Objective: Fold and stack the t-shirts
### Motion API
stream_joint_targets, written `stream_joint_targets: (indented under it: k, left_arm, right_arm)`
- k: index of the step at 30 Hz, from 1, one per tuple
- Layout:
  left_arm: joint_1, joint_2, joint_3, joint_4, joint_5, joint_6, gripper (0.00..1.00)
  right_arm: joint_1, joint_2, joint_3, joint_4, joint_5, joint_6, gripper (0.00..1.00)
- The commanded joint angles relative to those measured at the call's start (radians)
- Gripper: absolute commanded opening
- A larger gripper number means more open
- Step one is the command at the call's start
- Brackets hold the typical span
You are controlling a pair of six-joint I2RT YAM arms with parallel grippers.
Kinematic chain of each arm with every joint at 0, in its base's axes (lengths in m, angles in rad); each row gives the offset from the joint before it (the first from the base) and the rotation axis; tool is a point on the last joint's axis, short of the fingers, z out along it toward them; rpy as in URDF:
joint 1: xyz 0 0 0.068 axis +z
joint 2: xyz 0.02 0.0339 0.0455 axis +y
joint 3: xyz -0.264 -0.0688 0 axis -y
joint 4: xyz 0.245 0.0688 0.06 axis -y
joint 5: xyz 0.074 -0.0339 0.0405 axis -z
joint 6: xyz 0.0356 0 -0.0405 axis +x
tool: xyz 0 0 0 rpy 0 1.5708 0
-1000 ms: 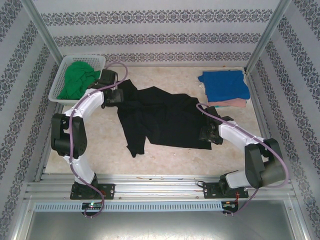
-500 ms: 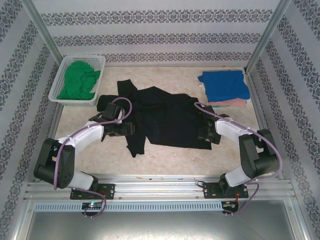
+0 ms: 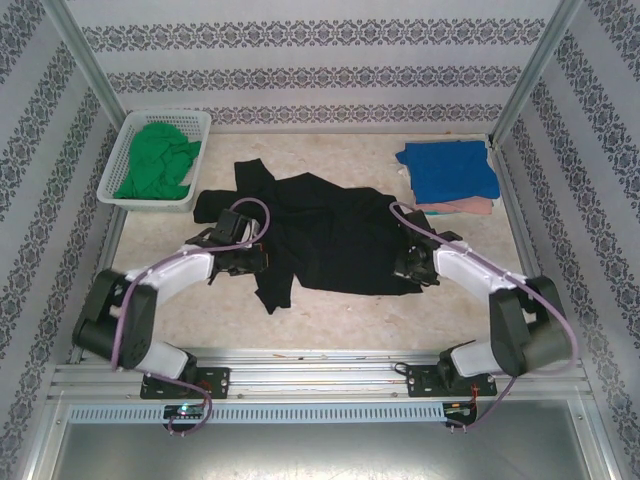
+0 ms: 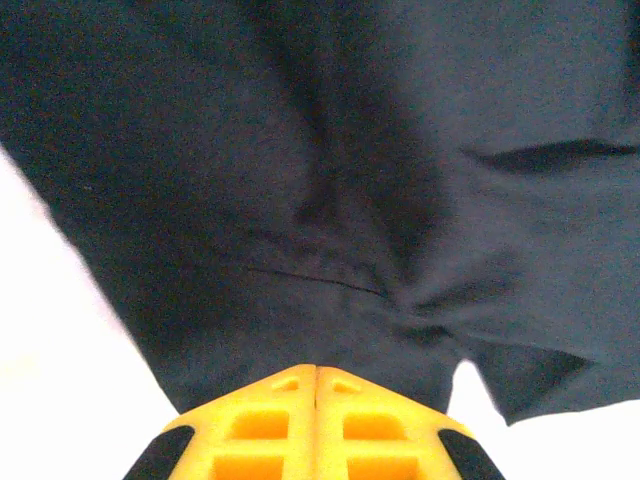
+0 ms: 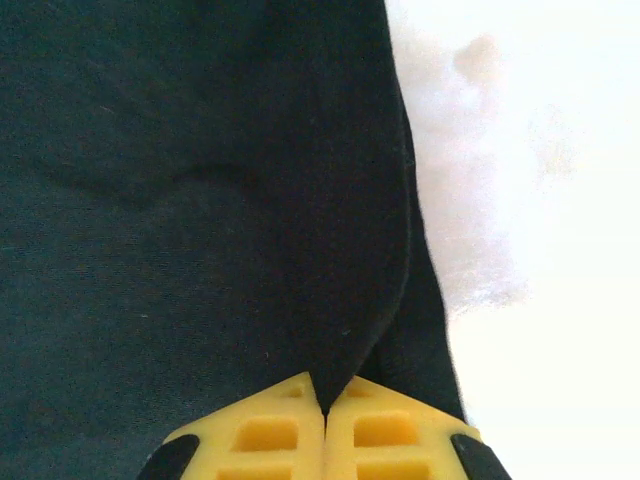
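Note:
A large black t-shirt (image 3: pixel 330 235) lies spread and rumpled on the middle of the table. My left gripper (image 3: pixel 262 258) is down at its left edge. Its yellow fingers (image 4: pixel 280 400) are pressed together, their tips against the black cloth (image 4: pixel 330 180), which puckers just ahead of them. My right gripper (image 3: pixel 402 268) sits at the shirt's right edge, shut on a fold of the black cloth (image 5: pixel 345 330) that runs down between its fingertips (image 5: pixel 400 420). A folded blue t-shirt (image 3: pixel 448 168) rests on a pink one (image 3: pixel 458 207) at the back right. A green t-shirt (image 3: pixel 155 160) is bunched in the basket.
The white lattice basket (image 3: pixel 165 116) stands at the back left corner. Patterned walls and metal posts close in the table on three sides. Bare tabletop (image 3: pixel 340 315) runs along the front, between the shirt and the arm bases.
My left arm swung from beside the basket down to the black shirt's left edge. Both grippers have shut on the cloth. The right arm barely shifted.

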Motion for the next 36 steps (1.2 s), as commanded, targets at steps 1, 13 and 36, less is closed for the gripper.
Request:
stream_joint_targets:
  k: [1, 13, 36]
  left_arm:
    - [-0.001, -0.216, -0.006, -0.118, -0.037, 0.002, 0.00]
    - [-0.116, -0.210, -0.090, -0.064, 0.004, -0.013, 0.47]
    - [-0.219, 0.004, -0.202, 0.080, -0.078, -0.019, 0.67]
  right_arm:
    - [-0.010, -0.123, 0.015, -0.070, 0.001, -0.035, 0.00]
    - [-0.013, -0.238, 0.011, -0.131, -0.010, -0.066, 0.00]
    - [0.077, -0.006, -0.067, -0.123, 0.017, 0.052, 0.59]
